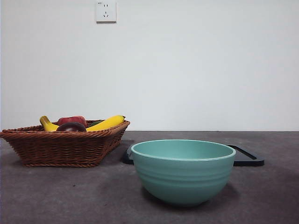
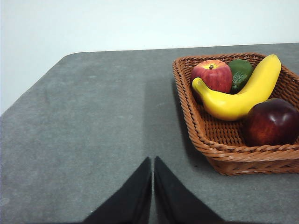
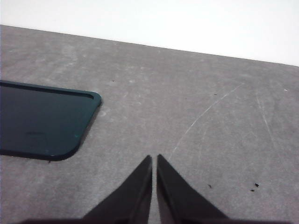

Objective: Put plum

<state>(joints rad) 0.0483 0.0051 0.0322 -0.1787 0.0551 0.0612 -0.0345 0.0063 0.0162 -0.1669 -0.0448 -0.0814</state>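
The plum [image 2: 272, 122] is dark maroon and glossy. It lies in the near corner of a brown wicker basket [image 2: 205, 135], beside a yellow banana [image 2: 243, 93]. In the front view the plum [image 1: 71, 127] peeks over the rim of the basket [image 1: 65, 144] at the left. My left gripper [image 2: 153, 163] is shut and empty, above bare table beside the basket, apart from it. My right gripper [image 3: 154, 161] is shut and empty too, over bare table near a dark tray [image 3: 42, 119]. Neither arm shows in the front view.
A teal bowl [image 1: 183, 170] stands in the middle foreground, with the dark tray [image 1: 247, 158] flat behind it. The basket also holds a red apple [image 2: 211, 75] and a green fruit [image 2: 240, 72]. The table's left edge and rounded far corner [image 2: 65, 58] show in the left wrist view.
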